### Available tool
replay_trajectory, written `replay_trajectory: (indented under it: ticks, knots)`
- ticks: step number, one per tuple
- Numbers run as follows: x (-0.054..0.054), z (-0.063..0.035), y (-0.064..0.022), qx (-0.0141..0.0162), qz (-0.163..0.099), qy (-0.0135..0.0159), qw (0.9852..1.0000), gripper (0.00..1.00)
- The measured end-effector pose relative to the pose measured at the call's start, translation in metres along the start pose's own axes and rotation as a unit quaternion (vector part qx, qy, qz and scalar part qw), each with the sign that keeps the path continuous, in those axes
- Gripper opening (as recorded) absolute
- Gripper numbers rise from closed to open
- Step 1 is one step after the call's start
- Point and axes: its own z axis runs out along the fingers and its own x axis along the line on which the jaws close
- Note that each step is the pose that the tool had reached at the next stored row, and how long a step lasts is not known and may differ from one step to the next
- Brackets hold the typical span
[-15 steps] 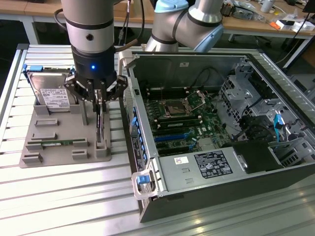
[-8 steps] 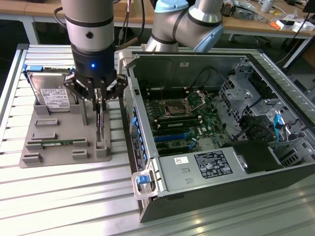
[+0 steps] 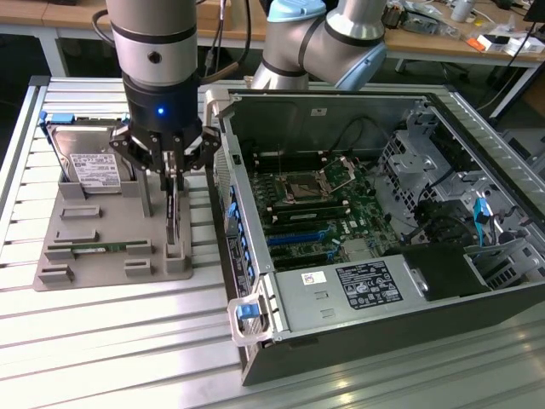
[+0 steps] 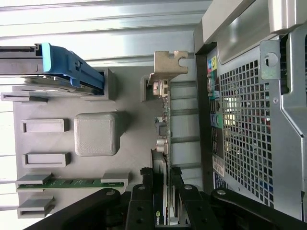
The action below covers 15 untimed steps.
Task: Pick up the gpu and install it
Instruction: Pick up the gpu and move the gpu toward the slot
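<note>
The gpu (image 3: 174,215) is a thin dark card standing on edge in a slot of the grey holder tray (image 3: 102,264), to the exterior view's left of the open computer case (image 3: 366,290). My gripper (image 3: 171,177) hangs straight over it, and its fingers come down on both sides of the card's upper edge. In the wrist view the gpu (image 4: 164,136) runs away from the gripper (image 4: 162,194) to its silver bracket (image 4: 168,67). The black fingers (image 4: 142,201) press against both faces of the card, so the gripper is shut on it. The card still sits in its holder slot.
A silver hard drive (image 3: 89,162) with a blue frame stands at the tray's back, and a green memory stick (image 3: 102,248) lies near its front. The case wall (image 4: 249,120) is close beside the card. Blue slots (image 3: 298,239) show on the motherboard inside.
</note>
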Motion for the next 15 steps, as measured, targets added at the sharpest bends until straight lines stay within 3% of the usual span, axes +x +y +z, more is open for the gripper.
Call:
replay_trajectory:
  ticks: [15]
  knots:
    - [-0.0001,-0.0054,0.0000,0.0000,0.000,0.0000,1.0000,0.25]
